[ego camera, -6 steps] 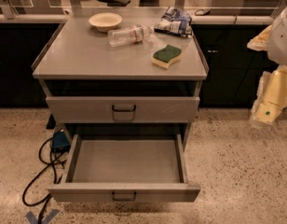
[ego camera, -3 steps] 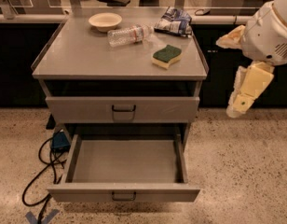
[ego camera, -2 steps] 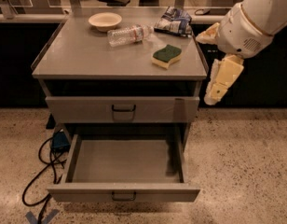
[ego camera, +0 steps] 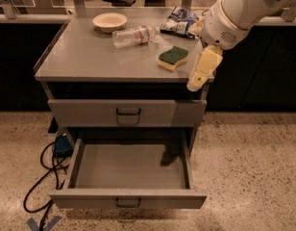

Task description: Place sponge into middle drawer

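The sponge point(ego camera: 173, 57), pale yellow with a dark green top, lies on the grey cabinet top point(ego camera: 90, 57) near its right front. My gripper point(ego camera: 196, 83) hangs from the white arm just right of the sponge, over the top's right front corner, and is apart from it. The middle drawer point(ego camera: 90, 113) is closed, with a dark wire handle at its centre, below a dark open slot. The drawer under it point(ego camera: 131, 165) is pulled out and empty.
On the top also lie a cream bowl point(ego camera: 109, 20), a clear plastic bottle point(ego camera: 134, 35) on its side, and a blue-and-white snack bag point(ego camera: 179, 20). A blue device with black cables point(ego camera: 61, 146) lies on the speckled floor left of the cabinet.
The arm has swung in from the far right and moved left, bringing the gripper to the cabinet's right front corner beside the sponge. The sponge and drawers have not moved.
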Controlling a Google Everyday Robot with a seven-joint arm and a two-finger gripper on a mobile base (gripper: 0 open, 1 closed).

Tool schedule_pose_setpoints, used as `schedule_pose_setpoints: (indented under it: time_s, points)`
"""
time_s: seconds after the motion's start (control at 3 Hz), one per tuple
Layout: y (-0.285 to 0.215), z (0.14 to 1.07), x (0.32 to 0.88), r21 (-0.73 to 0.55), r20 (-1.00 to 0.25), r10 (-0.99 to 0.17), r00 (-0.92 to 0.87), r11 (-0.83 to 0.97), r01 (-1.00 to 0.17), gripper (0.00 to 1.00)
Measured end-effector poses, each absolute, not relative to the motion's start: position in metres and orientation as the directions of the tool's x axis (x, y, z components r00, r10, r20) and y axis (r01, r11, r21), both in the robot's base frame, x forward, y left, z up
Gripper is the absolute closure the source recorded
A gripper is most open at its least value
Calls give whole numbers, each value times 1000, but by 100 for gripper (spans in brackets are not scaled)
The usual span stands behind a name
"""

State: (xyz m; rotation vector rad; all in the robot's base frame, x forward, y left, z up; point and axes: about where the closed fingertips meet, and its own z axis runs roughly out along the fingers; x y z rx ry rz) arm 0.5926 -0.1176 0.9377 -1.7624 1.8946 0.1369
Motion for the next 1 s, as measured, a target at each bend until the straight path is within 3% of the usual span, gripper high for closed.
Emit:
schedule_pose_setpoints:
  time_s: [0.33,1.0]
  points:
    - [-123,931,597,-297,-493,-870,-5,173,-939,0]
    - [-166,999,681,-494,-684,-728,50,412,-766,0]
